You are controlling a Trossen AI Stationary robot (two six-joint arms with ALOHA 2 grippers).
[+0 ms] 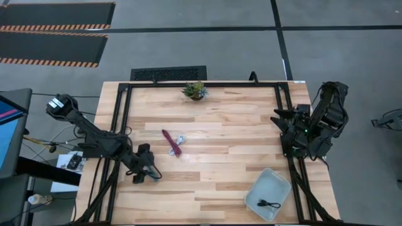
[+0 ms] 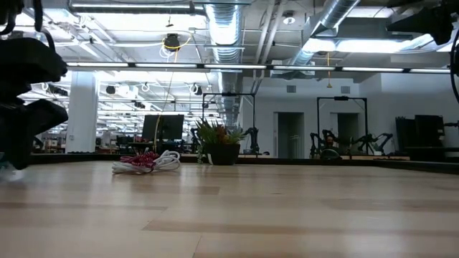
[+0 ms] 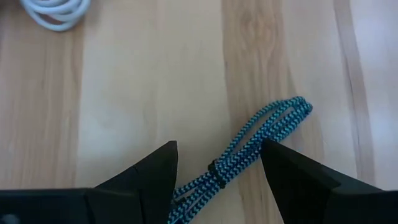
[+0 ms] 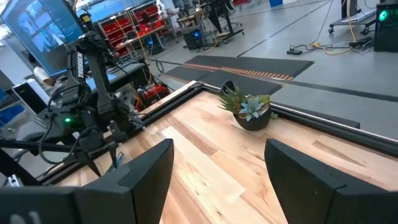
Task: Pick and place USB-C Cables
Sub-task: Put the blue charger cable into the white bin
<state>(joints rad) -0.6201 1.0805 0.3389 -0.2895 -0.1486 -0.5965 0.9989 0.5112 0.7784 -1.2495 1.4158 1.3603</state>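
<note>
My left gripper [image 1: 143, 171] is low over the table's near left part, open, pointing down. Its fingers stand on either side of the teal cable [image 3: 249, 146], which lies flat on the wood; I see no touch. The maroon cable [image 1: 169, 141] lies across the white cable [image 1: 181, 140] at mid-table, and they show together in the low view [image 2: 147, 161]. A loop of the white cable shows in the left wrist view [image 3: 56, 12]. The black cable [image 1: 270, 204] lies in the white tray [image 1: 254, 191]. My right gripper [image 1: 286, 125] waits open above the table's right edge.
A small potted plant [image 1: 195, 90] stands at the far edge's middle, and shows in the right wrist view [image 4: 249, 111]. The white tray sits at the near right corner. Black frame rails [image 1: 122, 119] run along the table's left, far and right sides. Bare wood lies between the cables and the tray.
</note>
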